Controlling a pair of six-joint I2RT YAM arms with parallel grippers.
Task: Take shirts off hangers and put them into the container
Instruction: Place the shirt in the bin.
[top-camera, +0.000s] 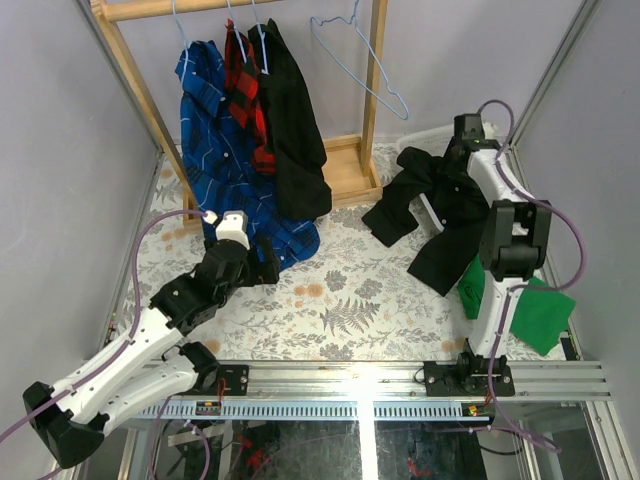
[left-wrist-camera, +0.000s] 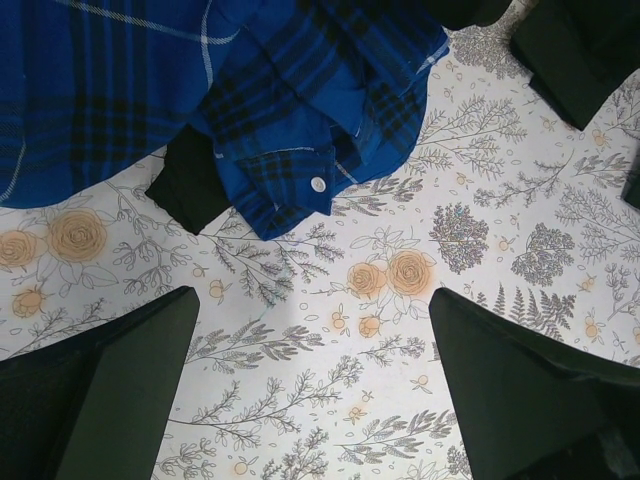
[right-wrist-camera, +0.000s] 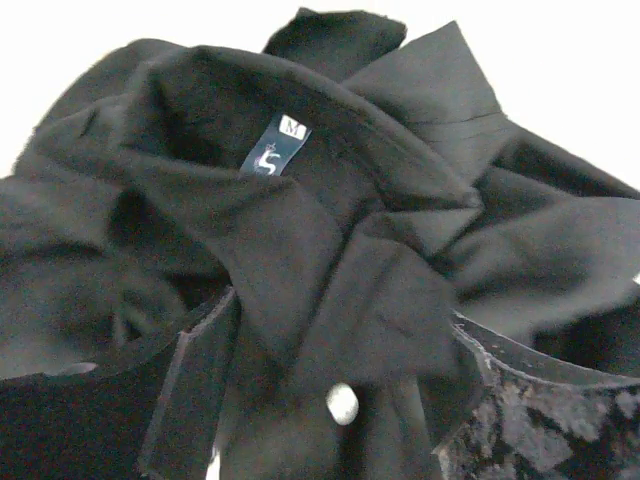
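The right gripper (right-wrist-camera: 335, 320) stood with jaws apart, a black shirt (right-wrist-camera: 330, 240) bunched loosely between them and draped over the white container (top-camera: 428, 135) at far right. The left gripper (left-wrist-camera: 312, 300) was spread wide over the floral tablecloth (left-wrist-camera: 400, 380), just near of the blue plaid shirt (left-wrist-camera: 300, 100)

A wooden rack (top-camera: 352, 170) stands at the table's far side on a grey floral-print cover (top-camera: 350, 300). A flat green cloth (top-camera: 540, 315) lies near the right edge, beyond the metal rail (top-camera: 350, 381) along the front.
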